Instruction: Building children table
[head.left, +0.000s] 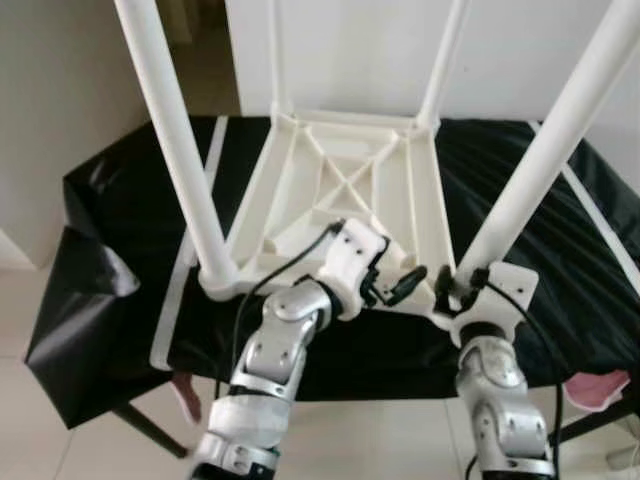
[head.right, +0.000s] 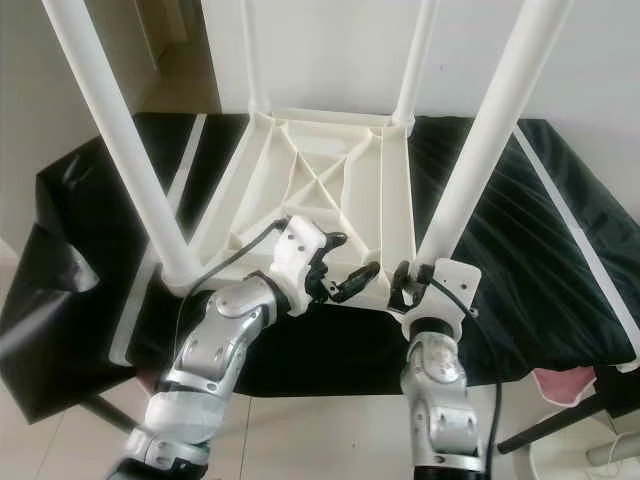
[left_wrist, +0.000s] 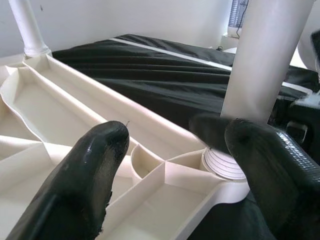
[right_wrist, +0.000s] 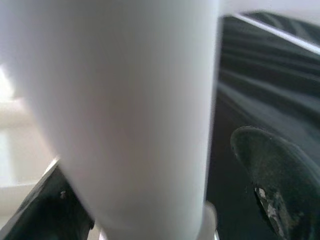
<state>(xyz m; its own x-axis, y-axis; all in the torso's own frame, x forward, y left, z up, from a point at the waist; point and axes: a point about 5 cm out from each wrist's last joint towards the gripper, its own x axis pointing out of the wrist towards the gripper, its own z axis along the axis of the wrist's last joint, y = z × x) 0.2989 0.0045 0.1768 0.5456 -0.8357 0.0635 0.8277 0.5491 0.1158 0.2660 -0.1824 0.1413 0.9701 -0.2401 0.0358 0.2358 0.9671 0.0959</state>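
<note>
- The white children's table lies upside down on the black-covered counter, its four legs standing upward.
- Our right gripper is open around the near right leg at its base.
- Our left gripper hovers spread over the frame's near edge (just beside that leg).
- We can read no writing.

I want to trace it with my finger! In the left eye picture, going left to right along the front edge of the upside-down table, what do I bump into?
Near-left table leg → left claw → right claw at the foot of the near-right table leg → black cloth.
</note>
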